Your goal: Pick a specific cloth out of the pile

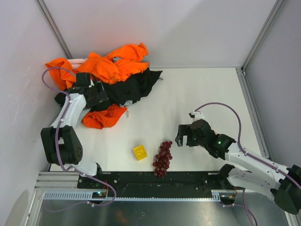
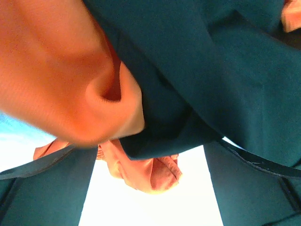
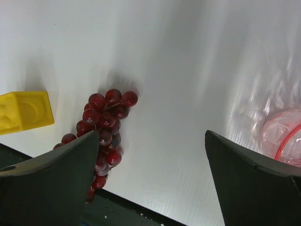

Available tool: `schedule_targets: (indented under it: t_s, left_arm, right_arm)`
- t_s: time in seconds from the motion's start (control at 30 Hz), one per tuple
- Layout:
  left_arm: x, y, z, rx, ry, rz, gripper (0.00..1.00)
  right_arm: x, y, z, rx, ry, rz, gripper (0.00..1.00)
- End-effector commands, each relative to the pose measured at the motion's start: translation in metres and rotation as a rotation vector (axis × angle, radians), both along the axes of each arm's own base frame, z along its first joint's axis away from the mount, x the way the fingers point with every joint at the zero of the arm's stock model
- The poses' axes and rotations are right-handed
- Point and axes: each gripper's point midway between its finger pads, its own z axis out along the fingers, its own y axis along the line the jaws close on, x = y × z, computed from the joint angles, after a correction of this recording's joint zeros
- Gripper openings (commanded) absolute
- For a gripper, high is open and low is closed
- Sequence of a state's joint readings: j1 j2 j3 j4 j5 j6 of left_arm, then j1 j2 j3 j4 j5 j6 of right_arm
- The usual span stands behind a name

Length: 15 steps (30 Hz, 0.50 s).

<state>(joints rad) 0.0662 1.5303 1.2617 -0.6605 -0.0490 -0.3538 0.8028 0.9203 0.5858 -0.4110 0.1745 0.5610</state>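
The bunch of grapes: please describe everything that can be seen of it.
The bunch of grapes is dark red, with round glossy berries, perhaps plastic. It lies elongated on the white table, its near end reaching the dark front edge. A yellow block lies apart to its left. Nothing grips it.

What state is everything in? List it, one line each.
pile: heaped, back left.
cloth: crumpled at the pile's near edge, against the black garment.
left gripper: jaws open at the fabric, empty.
right gripper: jaws open, empty.
grapes: lying on the table.
yellow block: lying untouched.
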Motion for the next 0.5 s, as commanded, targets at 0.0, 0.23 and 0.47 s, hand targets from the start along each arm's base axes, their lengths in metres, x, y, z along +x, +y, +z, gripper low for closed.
schedule_targets:
  t_s: [0.0,0.23,0.47]
  left_arm:
    - [0.021,0.001,-0.008,0.001,0.014,-0.03,0.96]
    - [0.039,-0.016,-0.024,-0.081,0.046,-0.081,0.77]
    - [0.074,-0.026,0.008,-0.107,-0.046,-0.123,0.43]
  right_arm:
    - [0.005,0.006,0.007,0.034,-0.025,-0.003,0.99]
    - [0.005,0.01,0.011,0.056,-0.031,0.009,0.99]
    - [0.008,0.021,0.016,0.072,-0.026,0.021,0.99]
